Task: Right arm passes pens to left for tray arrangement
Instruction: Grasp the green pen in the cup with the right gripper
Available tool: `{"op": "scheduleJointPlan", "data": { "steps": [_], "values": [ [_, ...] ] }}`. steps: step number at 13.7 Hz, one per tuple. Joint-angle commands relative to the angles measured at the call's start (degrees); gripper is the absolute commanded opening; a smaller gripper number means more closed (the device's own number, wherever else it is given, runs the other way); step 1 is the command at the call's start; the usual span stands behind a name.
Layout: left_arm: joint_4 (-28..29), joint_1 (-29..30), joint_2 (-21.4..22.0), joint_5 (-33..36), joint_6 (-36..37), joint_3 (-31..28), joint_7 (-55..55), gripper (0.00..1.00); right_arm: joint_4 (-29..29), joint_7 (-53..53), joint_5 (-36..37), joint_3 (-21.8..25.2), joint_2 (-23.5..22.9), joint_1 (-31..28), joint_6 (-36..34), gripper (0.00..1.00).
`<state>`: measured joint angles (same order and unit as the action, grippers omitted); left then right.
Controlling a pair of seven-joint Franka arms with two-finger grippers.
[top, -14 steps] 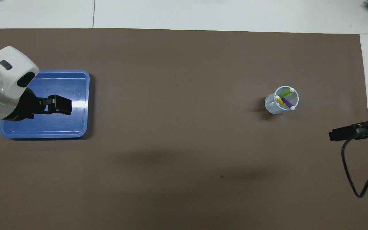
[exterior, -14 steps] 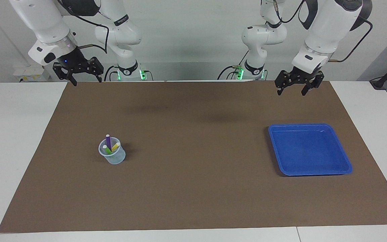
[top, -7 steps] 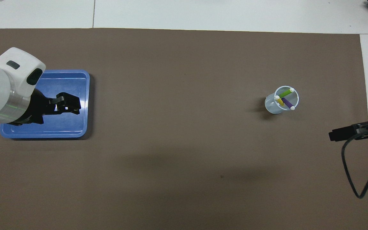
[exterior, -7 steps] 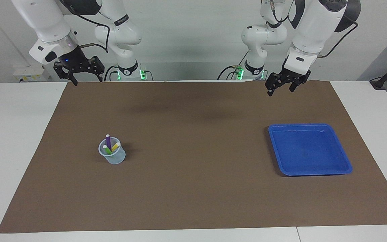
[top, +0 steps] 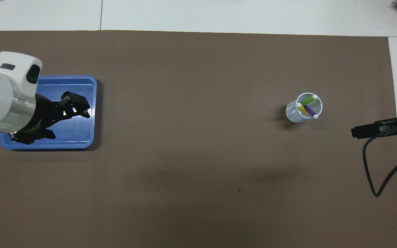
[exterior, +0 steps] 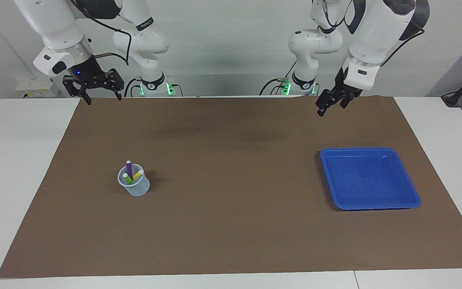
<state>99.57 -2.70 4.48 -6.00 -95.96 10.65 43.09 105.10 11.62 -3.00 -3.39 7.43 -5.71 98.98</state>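
Glossy plastic tray [exterior: 369,178], matt brown mat [exterior: 231,224]

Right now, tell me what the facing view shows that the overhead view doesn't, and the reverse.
Facing view only: both arm bases at the robots' edge of the table, and the right gripper whole, jaws open, high over the mat's edge with its blue light lit. It also shows the left gripper well above the mat, clear of the tray.

Overhead view only: the left gripper seeming to overlap the tray, and the three pens' pale tips fanned apart inside the cup.

Both: the tray holds nothing, all the pens are in the cup, and both grippers hold nothing.
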Motion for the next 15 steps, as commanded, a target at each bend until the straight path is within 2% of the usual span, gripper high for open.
{"op": "scheduleJointPlan", "data": {
  "steps": [1,5,9,12,15],
  "values": [
    [3.0,-0.4,2.1,-2.0,-3.0,-0.2,5.9,1.0,-1.4,1.7,1.3,-0.4,-5.1,-0.2,4.3,1.0],
    [3.3,-2.0,2.4,-2.9,-3.1,-0.3,14.8,1.0,-4.5,2.5,1.3,-0.7,-12.4,0.0,9.8,1.0],
    [4.6,-2.4,3.1,-2.9,-2.8,-0.3,15.5,1.0,-8.1,2.4,1.3,-0.7,-19.5,1.0,15.1,1.0],
    [7.1,-2.7,4.2,-2.9,-4.1,-0.3,20.6,1.0,-8.0,2.3,1.2,-0.7,-22.0,1.8,17.9,0.99],
    [9.4,-2.0,5.4,-3.3,-6.1,-0.3,22.9,1.0,-7.2,1.6,1.2,-0.7,-23.7,3.0,19.8,0.89]
  ]
}}
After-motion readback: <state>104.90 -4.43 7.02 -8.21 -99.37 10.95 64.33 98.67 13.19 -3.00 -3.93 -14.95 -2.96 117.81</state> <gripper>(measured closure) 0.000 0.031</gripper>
